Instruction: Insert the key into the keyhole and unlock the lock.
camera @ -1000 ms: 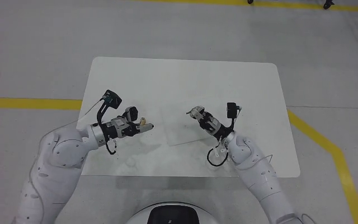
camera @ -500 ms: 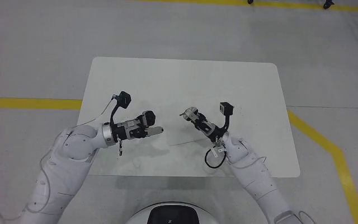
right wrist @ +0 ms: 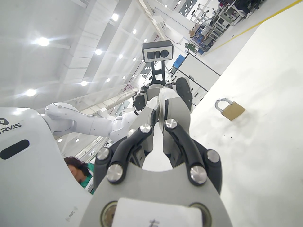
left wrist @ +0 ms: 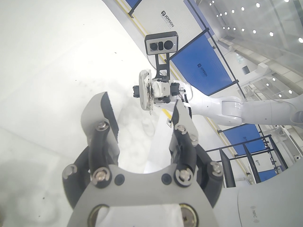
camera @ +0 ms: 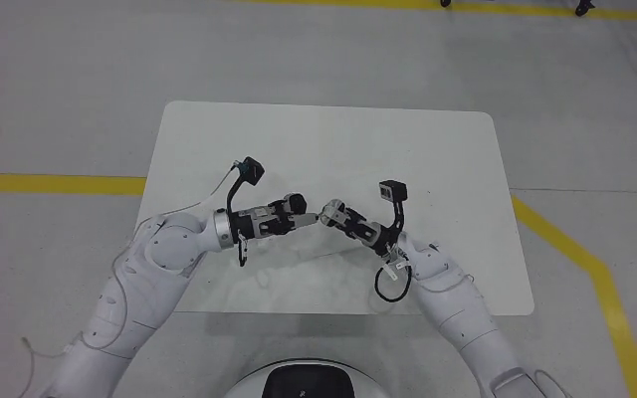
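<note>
A brass padlock (right wrist: 230,110) with a silver shackle lies flat on the white table, off to one side of my right gripper (right wrist: 158,106). That gripper is shut, and its taped fingers hide what they hold in its own wrist view. The left wrist view shows a thin silver key (left wrist: 149,101) pinched in it, blade pointing down. My left gripper (left wrist: 141,100) is open and holds nothing, and it faces the key a short way off. Over the table's middle, the left gripper (camera: 304,216) and right gripper (camera: 330,211) are tip to tip.
The white table (camera: 418,149) has rounded corners and faint scuffs near its middle. Its front edge runs just below both forearms. A yellow line (camera: 60,184) crosses the floor on either side.
Both arms have swung inward toward the table's middle, the left gripper going right and the right gripper going left. The wide gap between them has closed.
</note>
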